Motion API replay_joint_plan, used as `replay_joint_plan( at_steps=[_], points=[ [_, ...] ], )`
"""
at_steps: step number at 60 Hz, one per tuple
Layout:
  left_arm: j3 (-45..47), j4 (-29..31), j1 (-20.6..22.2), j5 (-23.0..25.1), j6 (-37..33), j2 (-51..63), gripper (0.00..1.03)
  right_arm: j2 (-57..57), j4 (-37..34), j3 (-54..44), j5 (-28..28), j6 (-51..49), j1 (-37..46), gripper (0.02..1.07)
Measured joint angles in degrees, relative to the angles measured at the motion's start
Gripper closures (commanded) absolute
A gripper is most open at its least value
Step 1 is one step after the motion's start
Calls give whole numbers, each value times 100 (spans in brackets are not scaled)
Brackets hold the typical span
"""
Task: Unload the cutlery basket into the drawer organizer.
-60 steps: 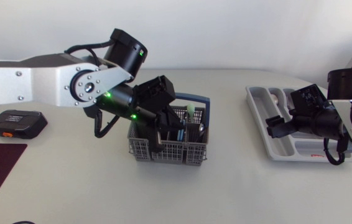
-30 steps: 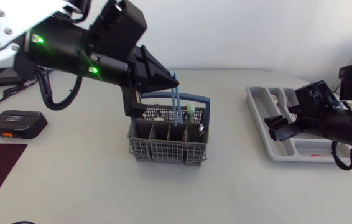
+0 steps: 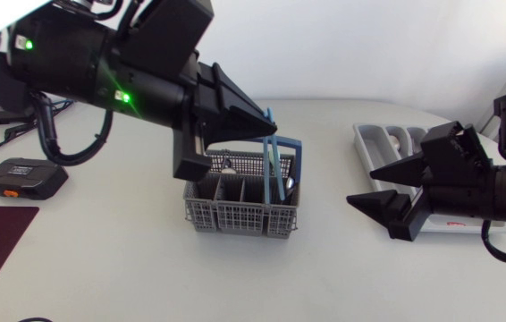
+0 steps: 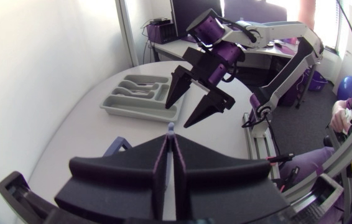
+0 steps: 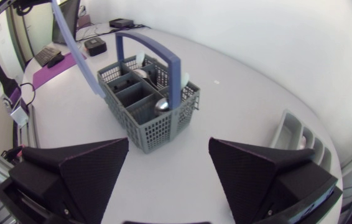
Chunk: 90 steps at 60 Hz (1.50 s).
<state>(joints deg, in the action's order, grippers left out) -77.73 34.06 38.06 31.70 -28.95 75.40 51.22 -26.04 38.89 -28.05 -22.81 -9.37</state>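
Head view, hold: the left gripper (image 3: 257, 121) is pinched tight on the top end of a blue utensil (image 3: 274, 156), which hangs down towards the cutlery basket (image 3: 235, 216).
Head view, receiver: the right gripper (image 3: 362, 185) is spread wide with nothing in it, between the basket and the drawer organizer (image 3: 371, 143).
Head view, advice: I would lift until the utensil's low end clears the rim and the blue carry handle (image 3: 294, 148). Then travel level towards the organizer without swinging it.
Left wrist view, hold: the left gripper (image 4: 170, 142) has its fingers nearly together, with only the utensil's tip (image 4: 170, 128) showing between them. The right gripper (image 4: 179, 115) gapes ahead, in front of the organizer (image 4: 111, 109).
Right wrist view, aim: the right gripper (image 5: 168, 146) faces the basket (image 5: 154, 121). The utensil (image 5: 76, 53) slants above it, and I cannot tell whether its low end is free.
Change: the left gripper has risen from inside the basket, drawing the utensil up. The right gripper has opened and come away from the organizer towards the middle.
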Motion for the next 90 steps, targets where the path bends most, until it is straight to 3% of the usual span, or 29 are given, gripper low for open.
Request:
replay_joint_plan(
  at_steps=[27, 31, 39, 44, 64, 85, 90],
  points=[
    [-2, 127, 262, 411, 184, 525, 100, 0, 57, 2, -284, -105, -1580, 17],
    [-2, 157, 269, 485, 212, 557, 100, 24, 85, 9, -286, -105, -1731, 22],
    [-63, 219, 269, 715, 243, 623, 100, 256, 225, 111, -291, -96, -1930, 23],
    [-109, 267, 269, 809, 258, 634, 100, 431, 352, 184, -291, -76, -2057, 33],
    [-151, 326, 245, 1010, 345, 643, 100, 780, 564, 280, -350, 9, -2286, 96],
    [-151, 341, 46, 1156, 345, 643, 100, 846, 566, 280, -520, 74, -2280, 101],
    [-151, 343, 17, 1163, 348, 647, 84, 866, 573, 280, -518, 101, -2277, 101]
  ],
)
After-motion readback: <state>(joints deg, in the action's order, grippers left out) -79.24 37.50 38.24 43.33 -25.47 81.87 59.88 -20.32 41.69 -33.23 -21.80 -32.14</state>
